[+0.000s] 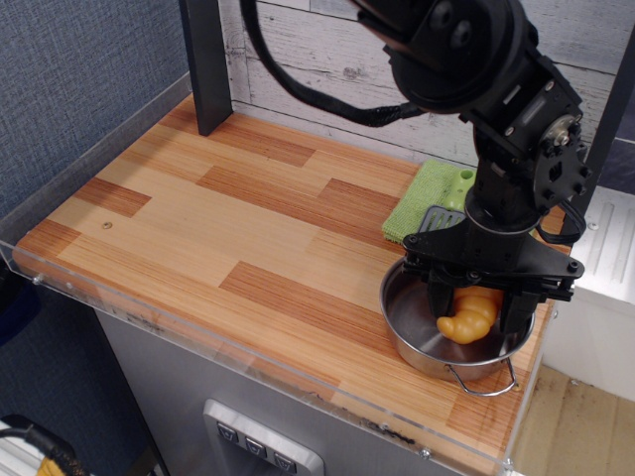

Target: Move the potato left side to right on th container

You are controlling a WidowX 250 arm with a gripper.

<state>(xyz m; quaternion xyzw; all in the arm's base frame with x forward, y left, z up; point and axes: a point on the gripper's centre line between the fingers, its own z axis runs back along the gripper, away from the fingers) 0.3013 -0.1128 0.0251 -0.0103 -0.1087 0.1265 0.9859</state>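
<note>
Single high view from the front-right, angled down across the wooden table (moderately near).
</note>
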